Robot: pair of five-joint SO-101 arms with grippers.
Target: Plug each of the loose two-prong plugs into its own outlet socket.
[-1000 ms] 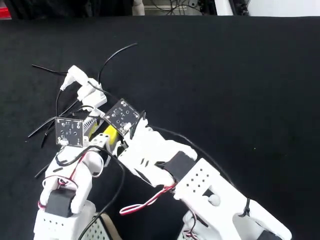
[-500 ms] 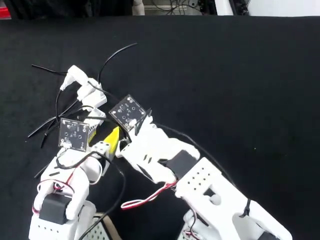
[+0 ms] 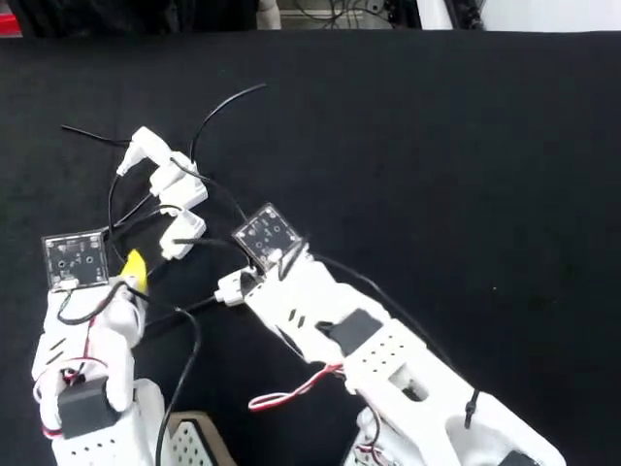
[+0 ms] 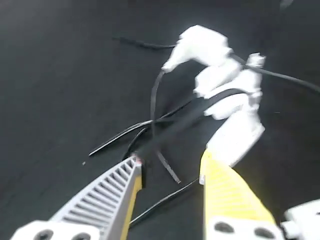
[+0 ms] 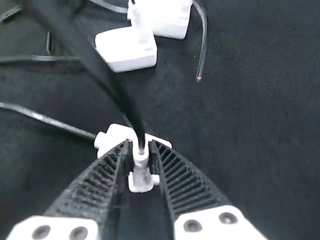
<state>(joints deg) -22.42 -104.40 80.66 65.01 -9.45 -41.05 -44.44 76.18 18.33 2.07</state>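
Four white outlet blocks lie among black cords: three in a row, and a fourth nearest me, by my right gripper. In the left wrist view the three in a row are the far block (image 4: 200, 44), the middle block (image 4: 229, 82) and the near block (image 4: 236, 134). My right gripper (image 5: 140, 148) is shut on a white plug (image 5: 118, 138) with a black cord, low over the cloth and right over the nearest block (image 5: 125, 50). From above, this gripper (image 3: 236, 287) sits right of the row. My left gripper (image 4: 170, 162) is open over loose cords, and it (image 3: 131, 274) is left of the blocks.
Black cords (image 3: 225, 102) fan out over the black table cloth (image 3: 437, 175) around the blocks. One cord (image 3: 165, 306) runs between the two grippers. Both arm bases crowd the near edge. The right and far parts of the cloth are bare.
My left arm has drawn back to the left, away from the near outlet block of the row, which now shows uncovered. My right gripper has backed off a little toward me, still holding the plug.
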